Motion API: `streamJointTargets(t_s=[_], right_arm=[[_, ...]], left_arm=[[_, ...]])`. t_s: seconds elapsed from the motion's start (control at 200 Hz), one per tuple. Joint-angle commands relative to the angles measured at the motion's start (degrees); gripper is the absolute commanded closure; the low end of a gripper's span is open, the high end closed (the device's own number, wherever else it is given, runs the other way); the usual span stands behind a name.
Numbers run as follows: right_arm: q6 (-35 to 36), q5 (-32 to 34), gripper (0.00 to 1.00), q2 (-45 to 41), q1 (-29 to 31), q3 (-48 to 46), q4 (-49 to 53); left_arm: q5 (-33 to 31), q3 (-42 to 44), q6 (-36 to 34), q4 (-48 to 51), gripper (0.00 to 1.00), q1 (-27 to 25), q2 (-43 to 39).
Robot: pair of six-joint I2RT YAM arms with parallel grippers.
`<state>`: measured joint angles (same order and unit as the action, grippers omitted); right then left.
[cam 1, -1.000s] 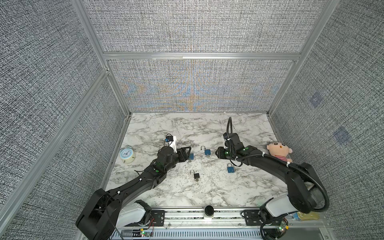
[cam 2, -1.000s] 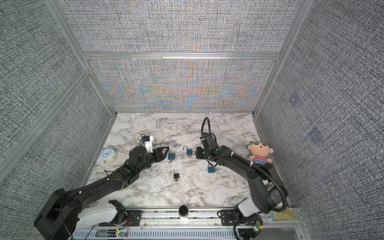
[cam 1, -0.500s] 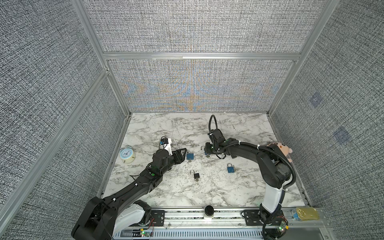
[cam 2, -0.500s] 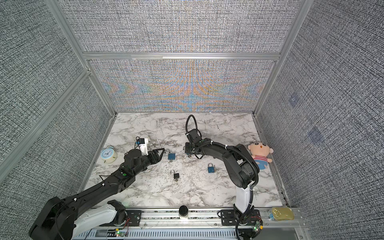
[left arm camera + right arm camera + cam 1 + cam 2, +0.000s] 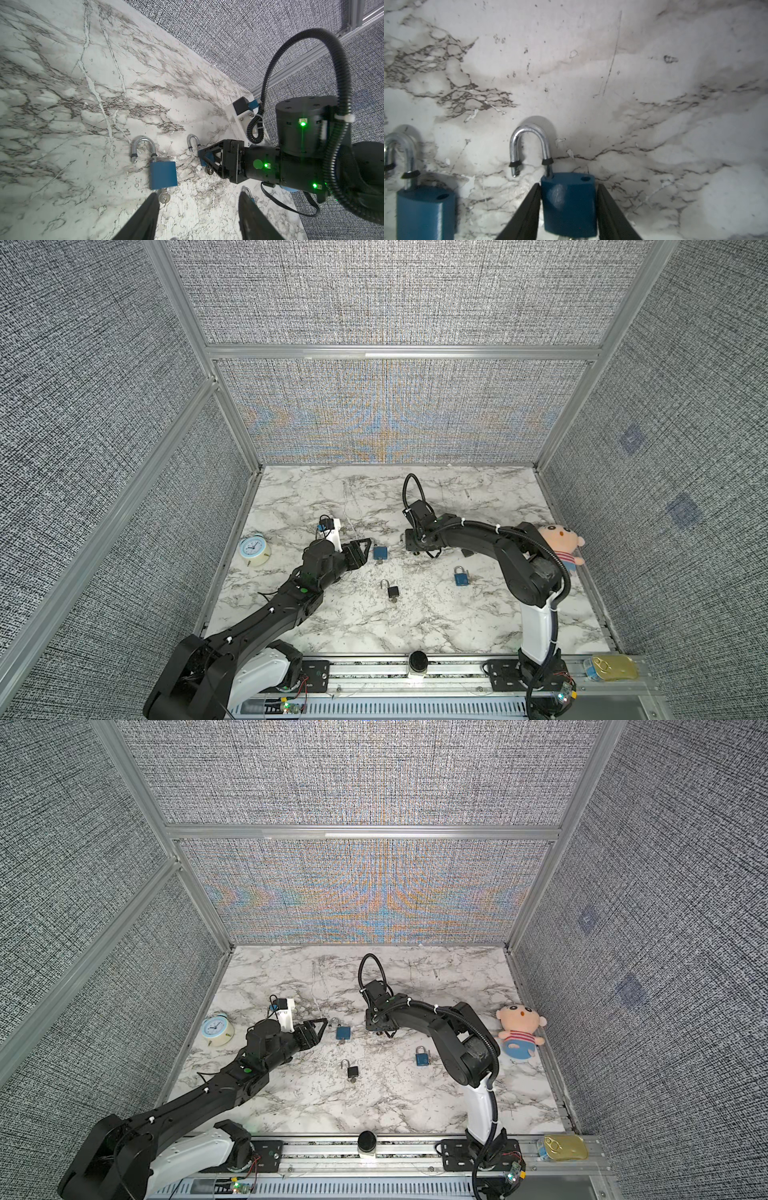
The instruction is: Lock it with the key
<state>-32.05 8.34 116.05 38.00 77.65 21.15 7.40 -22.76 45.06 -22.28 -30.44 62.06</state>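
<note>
My right end effector (image 5: 569, 184) straddles a smooth blue padlock (image 5: 569, 203), steel shackle (image 5: 529, 135) open, on the veined marble desk (image 5: 591, 62); my left end effector (image 5: 197, 192) gapes wide.

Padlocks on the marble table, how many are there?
4: left blue padlock beside the left tool; middle blue padlock inside the right tool; right blue padlock lying free; black padlock nearer the front. Others may be hidden.

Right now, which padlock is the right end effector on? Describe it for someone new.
On the marble table, find the right end effector near the middle. The blue padlock sits between its fingers, shackle open; its open blue neighbour lies free.
</note>
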Motion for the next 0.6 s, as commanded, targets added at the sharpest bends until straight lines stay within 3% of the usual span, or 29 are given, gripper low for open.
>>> streamJointTargets(t_s=[0.0, 0.595], right_arm=[[0.26, 1.15, 0.57, 0.98, 0.01, 0.85, 2.54], [1.47, 4.35, 0.57, 4.67, 0.76, 4.22, 7.7]], left_arm=[[0.62, -0.09, -0.14, -1.93, 0.37, 0.25, 0.16], [1.73, -0.82, -0.07, -1.97, 0.37, 1.03, 0.85]])
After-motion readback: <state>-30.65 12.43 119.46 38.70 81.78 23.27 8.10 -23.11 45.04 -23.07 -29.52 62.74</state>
